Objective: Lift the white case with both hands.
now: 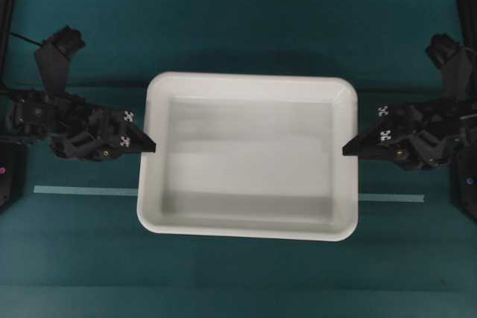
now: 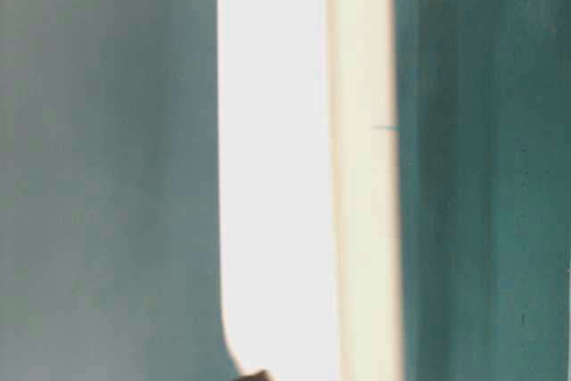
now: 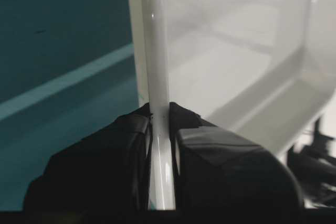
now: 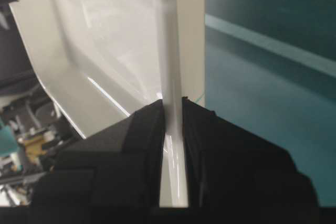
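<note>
Left gripper [image 1: 151, 144] jaws clenched on the left rim of the white case [image 1: 250, 88]; right gripper [image 1: 347, 148] jaws clenched on its right rim. The case sits between both arms, over the teal tabletop [image 1: 238, 27], crossing a pale tape line [image 1: 82, 191].

- This looks like a robot lab, not a home.
- A flat teal table top [image 1: 246, 27] fills the picture.
- A pale tape strip [image 1: 86, 191] runs across it at lower left.
- Black robot arm bases [image 1: 466, 5] stand at the far right edge.
</note>
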